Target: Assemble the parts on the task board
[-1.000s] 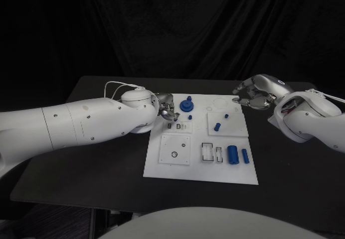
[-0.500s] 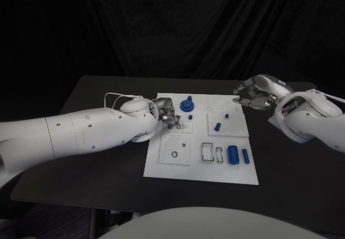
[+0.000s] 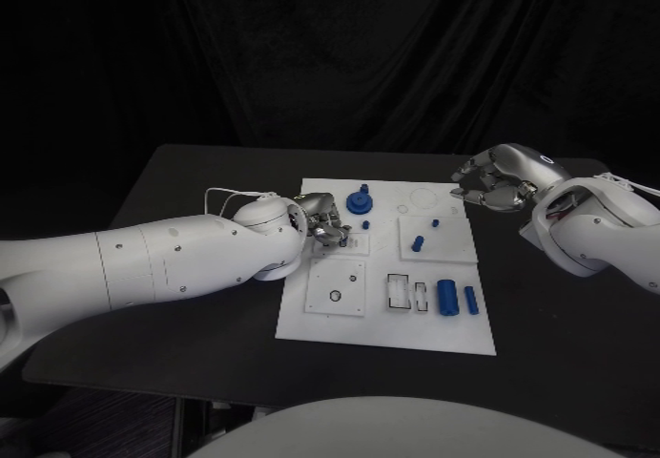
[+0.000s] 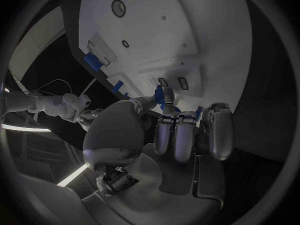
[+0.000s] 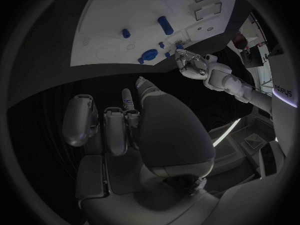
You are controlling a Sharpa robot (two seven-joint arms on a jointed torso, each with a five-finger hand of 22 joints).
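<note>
Reaching over task board edge, left hand, fingers curled

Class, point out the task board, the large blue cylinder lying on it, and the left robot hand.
task board (image 3: 392,334), head view, bare near edge.
large blue cylinder (image 3: 445,295), head view, middle of its side.
left robot hand (image 3: 322,221), head view, middle of the hand.
</note>
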